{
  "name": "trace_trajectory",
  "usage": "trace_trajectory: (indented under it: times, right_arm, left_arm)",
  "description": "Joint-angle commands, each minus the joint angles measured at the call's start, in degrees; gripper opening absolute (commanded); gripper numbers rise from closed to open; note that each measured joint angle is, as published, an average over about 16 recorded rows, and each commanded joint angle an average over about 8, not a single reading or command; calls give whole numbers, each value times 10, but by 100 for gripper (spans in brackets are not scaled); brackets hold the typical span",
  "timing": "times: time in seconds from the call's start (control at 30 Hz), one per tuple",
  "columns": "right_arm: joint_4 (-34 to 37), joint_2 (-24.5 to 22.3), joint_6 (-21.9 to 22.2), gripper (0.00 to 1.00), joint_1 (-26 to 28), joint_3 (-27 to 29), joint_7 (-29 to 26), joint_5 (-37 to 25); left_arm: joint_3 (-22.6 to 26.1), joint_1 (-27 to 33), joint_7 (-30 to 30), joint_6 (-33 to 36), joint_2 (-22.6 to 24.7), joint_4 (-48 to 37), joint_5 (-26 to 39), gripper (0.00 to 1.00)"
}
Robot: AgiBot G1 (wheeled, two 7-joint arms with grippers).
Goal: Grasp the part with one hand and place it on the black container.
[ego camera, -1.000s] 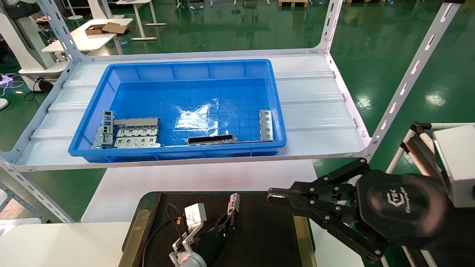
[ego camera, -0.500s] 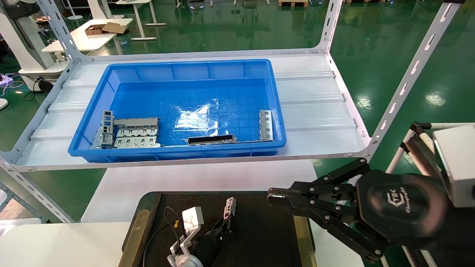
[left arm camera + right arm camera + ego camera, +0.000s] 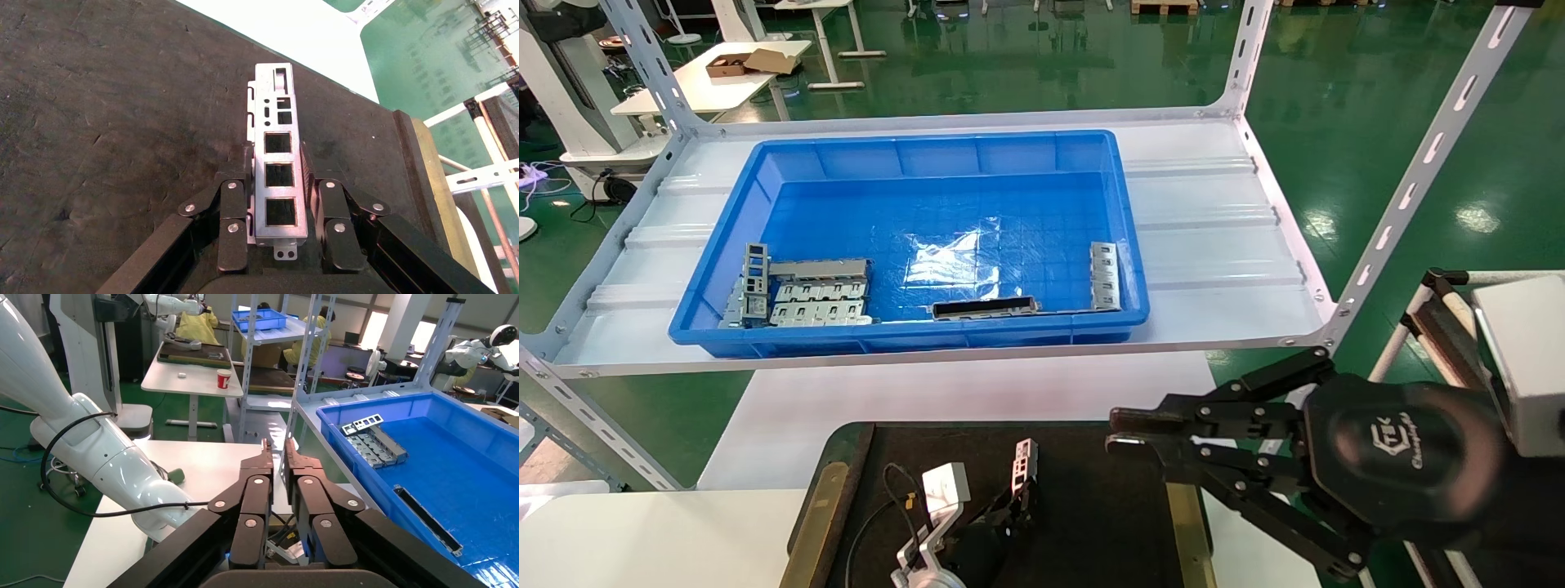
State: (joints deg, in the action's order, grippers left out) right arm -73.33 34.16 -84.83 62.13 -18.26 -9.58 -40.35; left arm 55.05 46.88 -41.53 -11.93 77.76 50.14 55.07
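The left gripper (image 3: 280, 202) is clamping the part (image 3: 278, 177) across its width, one finger on each long edge, directly above the black container (image 3: 110, 122). The strip is projecting forward beyond the fingertips, with its free end leading and tilted up off the matte surface; whether any of it is touching the surface cannot be told. In the head view the same left gripper (image 3: 1009, 502) is holding the part (image 3: 1024, 464) over the middle of the black container (image 3: 1107, 523), between the two brass-olive rails.

To do this step well, the claw should be lowering until the strip is lying nearly flat, keeping it inside the rails, and only then letting go, so that the thin metal is not dropping or bouncing. The release should be straight and the retreat upward, since the cutouts could be catching a fingertip.

The right gripper (image 3: 1128, 431) is idling to the right of the working claw, over the container's right rail, fingers closed on nothing.

Count: one part in the grasp; one black container; one blue bin (image 3: 911, 155) on the shelf ahead of the claw, holding one similar narrow strip (image 3: 1104, 275), one dark bar (image 3: 985, 307), and a cluster of grey stamped plates (image 3: 801, 291) whose number cannot be told.
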Motion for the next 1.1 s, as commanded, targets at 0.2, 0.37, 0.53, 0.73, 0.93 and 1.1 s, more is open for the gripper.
trace_trajectory:
  times: [0.2, 0.37, 0.53, 0.73, 0.93, 1.1]
  right_arm:
    - [0, 0, 0, 100, 0, 0, 0, 0]
    - [0, 0, 0, 100, 0, 0, 0, 0]
    - [0, 0, 0, 100, 0, 0, 0, 0]
    - [0, 0, 0, 100, 0, 0, 0, 0]
    - [0, 0, 0, 100, 0, -1, 0, 0]
    - [0, 0, 0, 100, 0, -1, 0, 0]
  left_arm:
    - [17, 6, -27, -4, -4, 10, 23, 100]
    - [15, 6, -37, 12, -25, 34, 56, 100]
    - [-1, -2, -41, 50, -72, 87, 88, 100]
    - [-30, -14, -42, 111, -141, 164, 108, 100]
    - [-68, -22, -26, 184, -207, 228, 109, 100]
    - [-107, -28, 4, 259, -254, 256, 91, 100]
